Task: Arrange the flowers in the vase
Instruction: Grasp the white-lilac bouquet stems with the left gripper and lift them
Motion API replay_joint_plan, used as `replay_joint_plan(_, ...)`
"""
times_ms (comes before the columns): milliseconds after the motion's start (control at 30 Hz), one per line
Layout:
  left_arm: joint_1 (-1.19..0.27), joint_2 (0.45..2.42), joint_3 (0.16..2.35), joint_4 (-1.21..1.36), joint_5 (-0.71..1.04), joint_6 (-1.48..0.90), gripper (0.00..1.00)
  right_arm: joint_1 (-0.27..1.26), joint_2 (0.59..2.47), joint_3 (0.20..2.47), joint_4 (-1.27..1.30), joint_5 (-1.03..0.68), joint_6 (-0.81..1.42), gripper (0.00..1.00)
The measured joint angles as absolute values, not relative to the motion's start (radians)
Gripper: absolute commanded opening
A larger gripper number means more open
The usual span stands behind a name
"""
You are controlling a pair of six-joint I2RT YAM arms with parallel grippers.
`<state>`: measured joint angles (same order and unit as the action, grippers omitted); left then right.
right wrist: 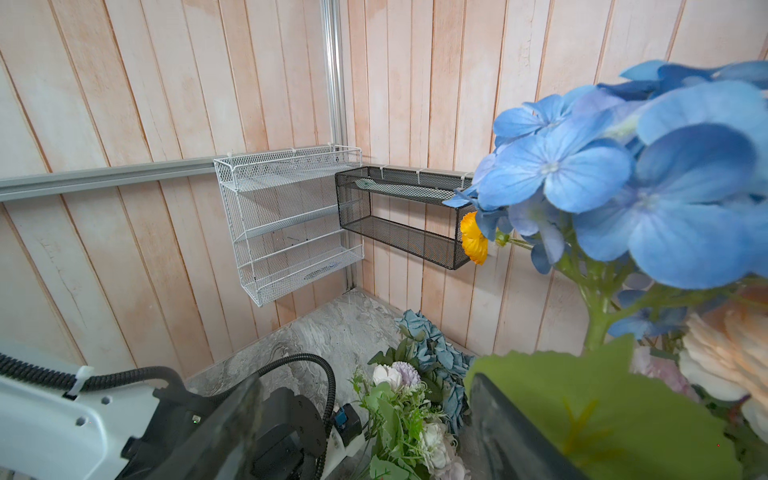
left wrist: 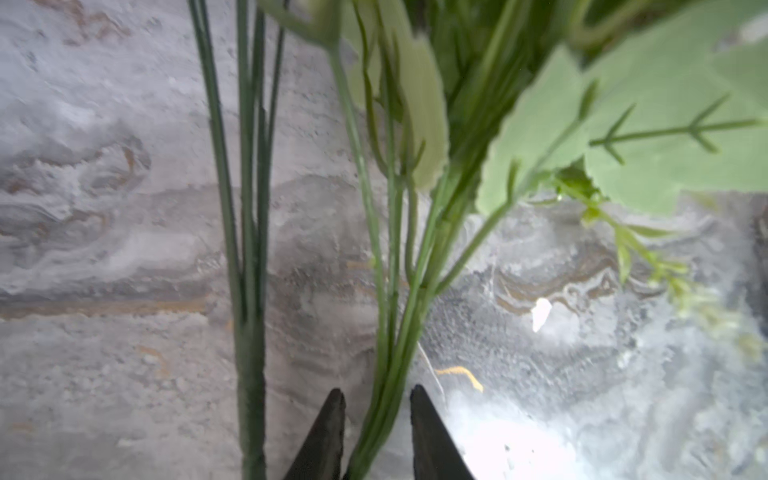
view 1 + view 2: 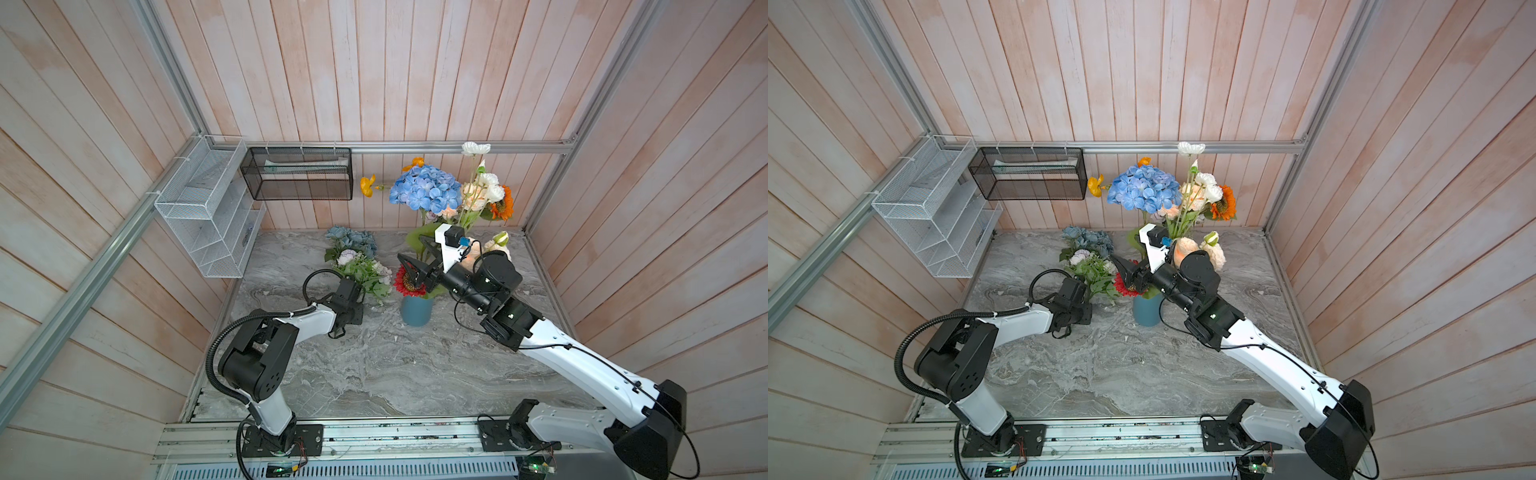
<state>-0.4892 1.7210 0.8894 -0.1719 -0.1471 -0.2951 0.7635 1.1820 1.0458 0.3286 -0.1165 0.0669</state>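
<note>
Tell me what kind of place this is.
Probably a robot test booth, not a real home: plank walls with a bare metal frame, and two robot arms bolted to a rail at the edge of a marble-look table.

You have a teal-blue vase (image 3: 417,311) on the grey-veined marble table (image 3: 374,374), a bright blue hydrangea (image 3: 426,189) at its twelve o'clock, a red sunflower (image 3: 401,286) at eleven

Blue hydrangea (image 1: 615,174); white rack (image 1: 286,216); black basket (image 1: 395,226)
</note>
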Motion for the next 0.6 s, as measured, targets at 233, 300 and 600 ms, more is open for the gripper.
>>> replay_joint_plan(233, -0.498, 1.733, 0.894, -0.184, -0.147, -0.283, 0.05, 0.764, 1.182, 1.044, 0.334, -0.103, 0.051, 0.79)
replay_joint_plan(300, -0.498, 1.733, 0.896, -0.184, -0.147, -0.280, 0.00, 0.764, 1.180, 1.039, 0.337, -0.097, 0.048, 0.79)
replay_joint_plan(600, -0.499, 1.654, 0.895, -0.183, -0.136, -0.273, 0.00, 0.764, 1.155, 1.004, 0.345, -0.064, 0.040, 0.79)
